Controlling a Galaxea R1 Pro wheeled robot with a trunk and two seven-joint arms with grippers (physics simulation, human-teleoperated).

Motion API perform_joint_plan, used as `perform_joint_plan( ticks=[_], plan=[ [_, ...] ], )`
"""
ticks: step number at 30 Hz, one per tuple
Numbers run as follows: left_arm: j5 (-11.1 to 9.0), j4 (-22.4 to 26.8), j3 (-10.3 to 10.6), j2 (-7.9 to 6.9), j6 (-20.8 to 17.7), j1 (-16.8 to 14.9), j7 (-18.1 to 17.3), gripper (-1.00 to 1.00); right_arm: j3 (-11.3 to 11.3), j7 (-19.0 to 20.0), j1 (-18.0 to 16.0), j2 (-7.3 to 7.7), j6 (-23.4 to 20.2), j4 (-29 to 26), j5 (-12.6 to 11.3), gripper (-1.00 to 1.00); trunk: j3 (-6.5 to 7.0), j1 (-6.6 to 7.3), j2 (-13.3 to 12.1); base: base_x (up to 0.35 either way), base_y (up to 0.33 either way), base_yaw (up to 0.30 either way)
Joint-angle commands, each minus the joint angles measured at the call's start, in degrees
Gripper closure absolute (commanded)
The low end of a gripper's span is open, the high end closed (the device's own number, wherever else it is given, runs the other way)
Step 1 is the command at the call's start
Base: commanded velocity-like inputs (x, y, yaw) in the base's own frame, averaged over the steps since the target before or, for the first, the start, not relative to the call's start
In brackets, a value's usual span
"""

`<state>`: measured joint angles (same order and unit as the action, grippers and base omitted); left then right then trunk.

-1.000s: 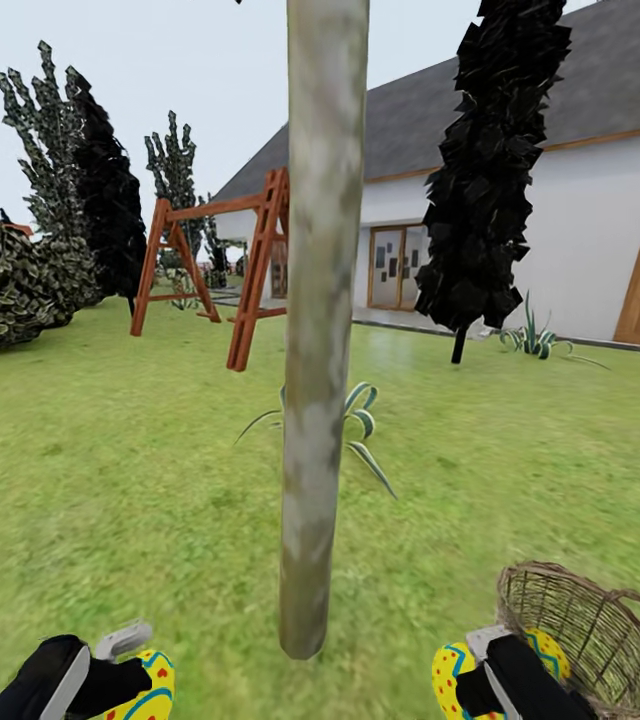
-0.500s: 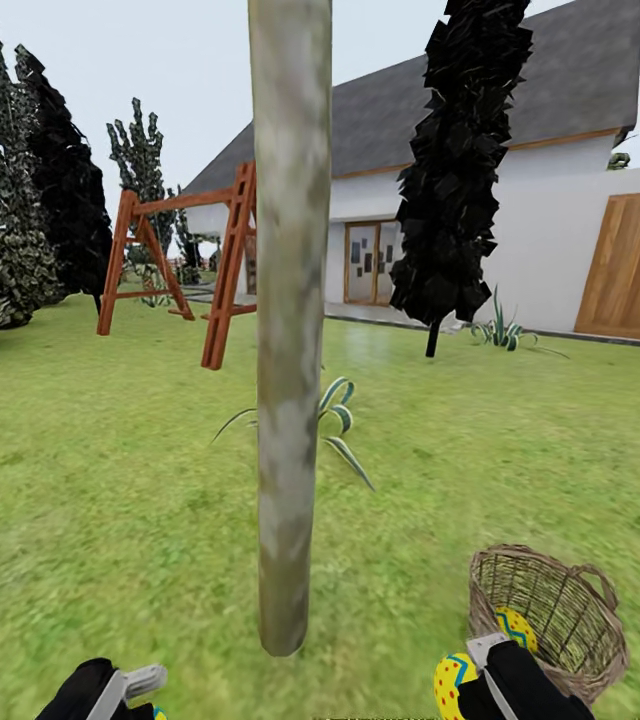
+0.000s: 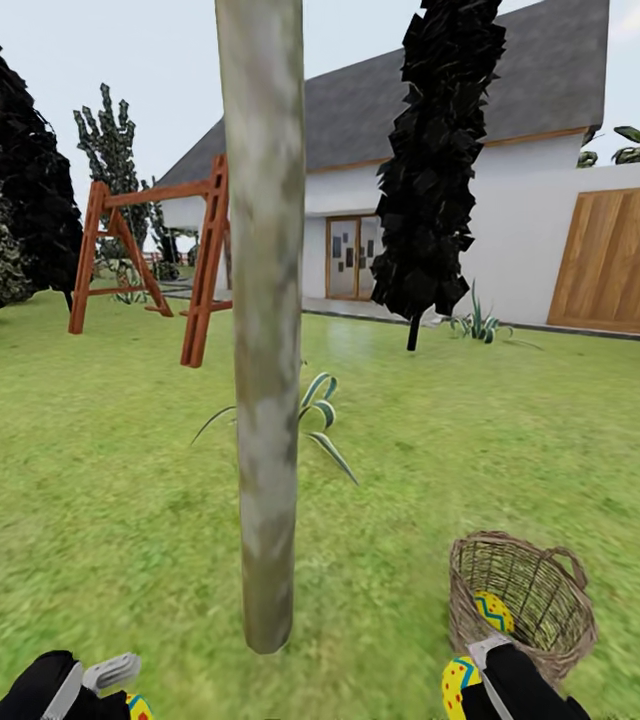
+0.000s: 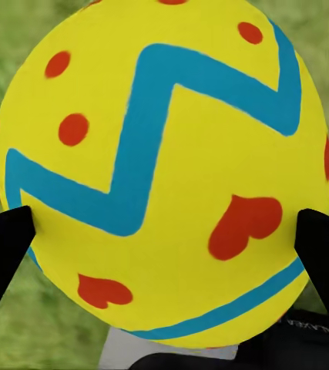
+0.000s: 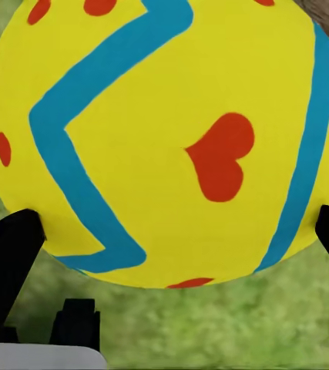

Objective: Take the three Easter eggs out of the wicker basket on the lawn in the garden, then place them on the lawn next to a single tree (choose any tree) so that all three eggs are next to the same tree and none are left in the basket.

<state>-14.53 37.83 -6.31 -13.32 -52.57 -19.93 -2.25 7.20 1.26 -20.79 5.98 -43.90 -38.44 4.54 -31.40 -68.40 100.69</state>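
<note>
The tree [image 3: 265, 350] rises from the lawn [image 3: 110, 500] just ahead of me, its pale mottled trunk meeting the grass at centre. To its right the wicker basket [image 3: 545, 610] stands upright with one Easter egg [image 3: 493, 610] inside. My right gripper [image 3: 465, 690] is low, just in front of the basket, shut on a second egg [image 5: 156, 139] between its black fingers [image 5: 6, 262]. At the lower left edge my left gripper [image 3: 125, 695] is shut on a third egg [image 4: 164, 169], which it holds above grass.
A spiky-leaved plant [image 3: 315, 400] grows behind the trunk. Farther back are a red wooden swing frame [image 3: 200, 270], a black conifer [image 3: 435, 170], dark bushes [image 3: 0, 220] at the left, and the white house [image 3: 520, 250] with a wooden door [image 3: 620, 260].
The whole view has swung to the right, so tree, swing and basket sit further left in the picture. Both grippers still hold their eggs and show low in the frame.
</note>
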Motion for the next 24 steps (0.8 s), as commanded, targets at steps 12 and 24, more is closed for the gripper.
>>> perform_joint_plan(
  ticks=[12,24],
  plan=[
    [0.34,0.63,0.09,0.18,-1.19,-0.02,0.11,1.00,0.18,-1.10,-0.04,-1.52,-0.36,-0.04,-0.12,1.00,-0.57,0.01,0.03,0.000,0.000,-0.033],
    [0.19,0.21,-0.04,0.14,4.13,-0.02,-0.39,1.00,0.10,-1.08,-0.04,-1.59,-0.23,-0.05,-0.06,1.00,-0.58,0.01,0.03,0.218,0.072,0.000]
  ],
)
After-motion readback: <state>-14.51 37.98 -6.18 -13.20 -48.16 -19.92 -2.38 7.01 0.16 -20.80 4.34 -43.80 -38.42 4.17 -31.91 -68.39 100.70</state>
